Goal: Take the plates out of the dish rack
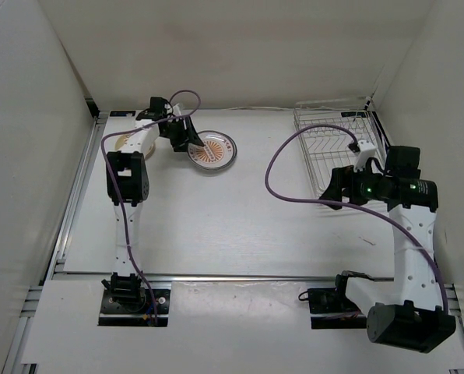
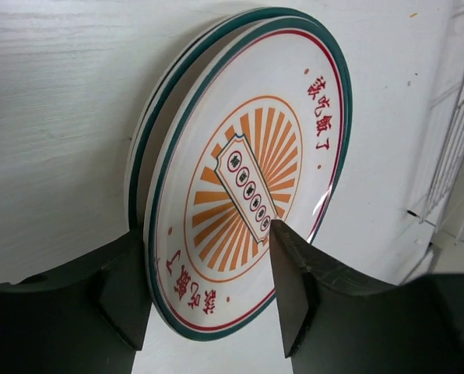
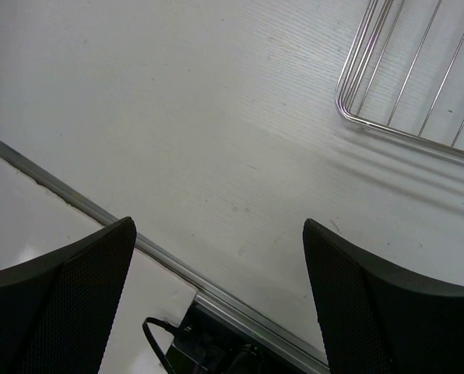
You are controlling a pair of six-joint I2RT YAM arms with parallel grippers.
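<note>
Left gripper [image 2: 209,288] opening at the orange-pattern plate [image 1: 212,149], well left of the dish rack [image 1: 337,144] beside a second plate [image 1: 129,141]; our right gripper [image 3: 216,296] hangs open by the rack's near corner.

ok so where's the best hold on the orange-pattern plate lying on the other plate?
The near rim, coming in edge-on from the left arm's side. The orange-pattern plate is thin, flat and too wide to span. The left gripper straddles that rim, one finger on the face and one underneath, above the second plate.

The left arm [image 1: 142,140] hides most of a plate [image 1: 125,142].
</note>
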